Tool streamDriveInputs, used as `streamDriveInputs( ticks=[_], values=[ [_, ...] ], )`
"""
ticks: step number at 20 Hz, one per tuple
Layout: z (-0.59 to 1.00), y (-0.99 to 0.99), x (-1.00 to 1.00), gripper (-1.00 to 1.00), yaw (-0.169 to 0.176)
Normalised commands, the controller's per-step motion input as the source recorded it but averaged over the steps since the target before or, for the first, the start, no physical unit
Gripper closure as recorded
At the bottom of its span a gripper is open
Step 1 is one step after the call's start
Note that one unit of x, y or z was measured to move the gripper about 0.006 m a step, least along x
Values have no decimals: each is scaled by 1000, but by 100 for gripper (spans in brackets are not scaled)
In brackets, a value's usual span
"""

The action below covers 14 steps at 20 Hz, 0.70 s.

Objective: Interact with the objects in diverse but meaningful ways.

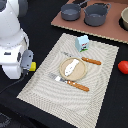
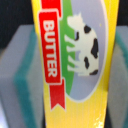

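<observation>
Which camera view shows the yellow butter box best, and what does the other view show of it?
The wrist view shows the butter box best: it fills the picture, with the red BUTTER banner and a cow readable, between the gripper's fingers. The exterior view shows only a small yellow bit beside the arm.

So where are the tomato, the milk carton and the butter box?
tomato (image 1: 123, 66), exterior view, middle of its red side.
milk carton (image 1: 82, 43), exterior view, its front face.
butter box (image 2: 75, 55), wrist view, the cow picture.

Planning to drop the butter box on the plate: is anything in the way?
Between the tool, closing on the butter box, and the plate lies only placemat, with the fork flat alongside. The fish piece occupies the plate's middle.
</observation>
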Motion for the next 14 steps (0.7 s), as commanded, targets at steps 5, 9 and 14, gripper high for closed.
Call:
streamDriveInputs(
  ticks=[5,9,14],
  values=[
    [945,3,745,100,-104],
    [671,-110,800,100,-132],
    [396,-261,781,100,-134]
  ],
)
